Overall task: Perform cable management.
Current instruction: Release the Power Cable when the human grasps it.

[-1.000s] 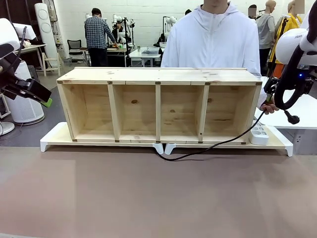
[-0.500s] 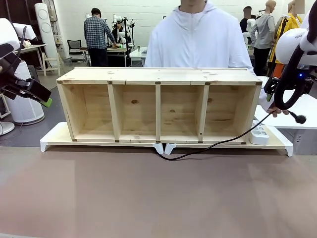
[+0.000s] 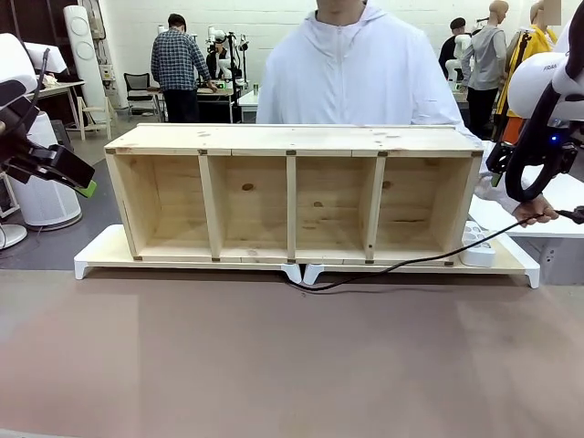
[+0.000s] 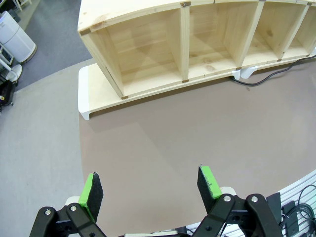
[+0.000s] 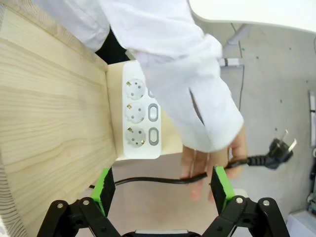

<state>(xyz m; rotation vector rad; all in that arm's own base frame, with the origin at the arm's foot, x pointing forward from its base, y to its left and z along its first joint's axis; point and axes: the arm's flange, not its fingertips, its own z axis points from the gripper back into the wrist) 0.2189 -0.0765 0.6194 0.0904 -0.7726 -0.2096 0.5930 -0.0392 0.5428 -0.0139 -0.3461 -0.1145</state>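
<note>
Between my right gripper's point(image 5: 164, 190) wide pads, hand point(image 5: 212, 165) held cable point(image 5: 148, 180); the person is moving it; right gripper idle. Left gripper point(image 4: 150, 190) wide, idle.

The front camera is sitting low on the robot's side of the table, facing across it straight into the open compartments of the wooden shelf point(image 3: 292, 193), with the person standing behind that shelf. The left wrist camera is looking down from high and well back of the shelf point(image 4: 197, 42), taking in its left-end compartments at a slant. The right wrist camera is hanging close above the shelf's right end point(image 5: 49, 113), facing down. All three are sharing the shelf.
</note>
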